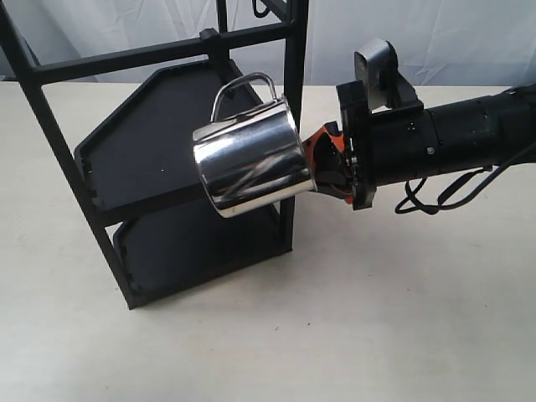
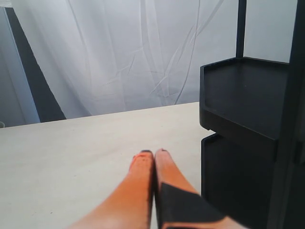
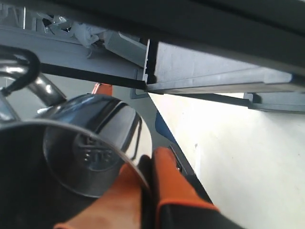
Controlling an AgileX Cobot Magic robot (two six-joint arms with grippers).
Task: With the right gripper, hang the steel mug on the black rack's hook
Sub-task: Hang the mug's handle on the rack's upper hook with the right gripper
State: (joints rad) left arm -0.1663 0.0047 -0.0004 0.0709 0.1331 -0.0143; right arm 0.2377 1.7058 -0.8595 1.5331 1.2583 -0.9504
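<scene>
The steel mug [image 1: 251, 159] hangs tilted in the air in front of the black rack [image 1: 151, 142], mouth towards my right gripper [image 1: 322, 163]. That gripper is shut on the mug's rim, one orange finger inside and one outside. The mug's looped handle [image 1: 243, 85] points up, right beside the hook [image 1: 219, 63] under its clamp on the crossbar. In the right wrist view a curved black hook tip [image 3: 26, 64] crosses the steel handle [image 3: 43, 86]; whether the handle rests on it I cannot tell. My left gripper [image 2: 153, 152] is shut and empty beside the rack [image 2: 243, 95].
The rack stands on a pale table [image 1: 377, 318] with two angular shelves, the lower one [image 1: 193, 243] under the mug. A white curtain hangs behind. The right arm's black cables [image 1: 444, 193] droop below it.
</scene>
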